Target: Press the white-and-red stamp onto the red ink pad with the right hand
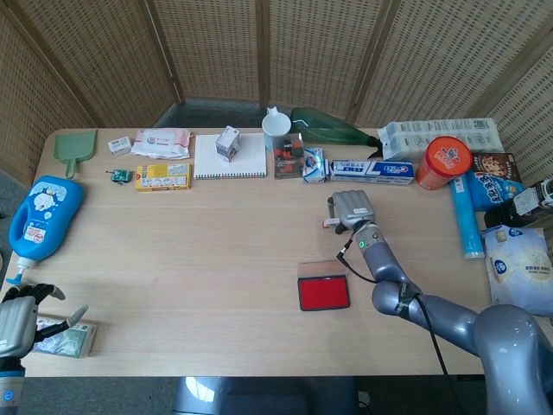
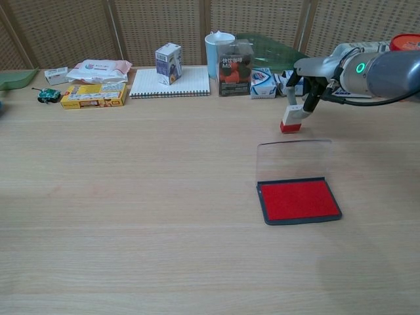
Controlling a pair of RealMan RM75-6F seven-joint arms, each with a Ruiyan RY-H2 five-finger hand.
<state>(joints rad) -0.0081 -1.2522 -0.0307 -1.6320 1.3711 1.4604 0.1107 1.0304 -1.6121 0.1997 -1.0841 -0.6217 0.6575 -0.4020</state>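
Stamp gripped, pad not yet reached

Right robot hand point(image 2: 303, 84): fingers closed on white-and-red stamp point(image 2: 291, 118), gripping the white upper part; red base pointing down and slightly toward the camera, long axis tilted a little off upright. Seen from the chest view, base appears just clear of the desk point(image 2: 131, 197), though contact cannot be ruled out. From the head view, mostly hidden under the hand's back; only a sliver of white and red showing at its left edge.

Red ink pad point(image 2: 299, 200): lying open, flat on the desk, clear lid standing upright along its far edge. Lies nearer the robot's body than the stamp, almost straight in line, well apart. Lid stands between stamp and pad surface, so judged: lift up, carry over the lid, then straight down with the base level. Tilt likely needs squaring first for even contact.

Left robot hand point(image 1: 19, 318): at the desk's near left corner, holding nothing, fingers spread. Far from the pad; right hand plainly nearer.

Surface: pale wood-grain desk. Along the far edge: notebook point(image 2: 170, 84), small carton point(image 2: 168, 63), white cup point(image 2: 218, 46), toothpaste box point(image 1: 373, 171). Blue bottle point(image 1: 39, 216) at left. Woven screen panels behind.
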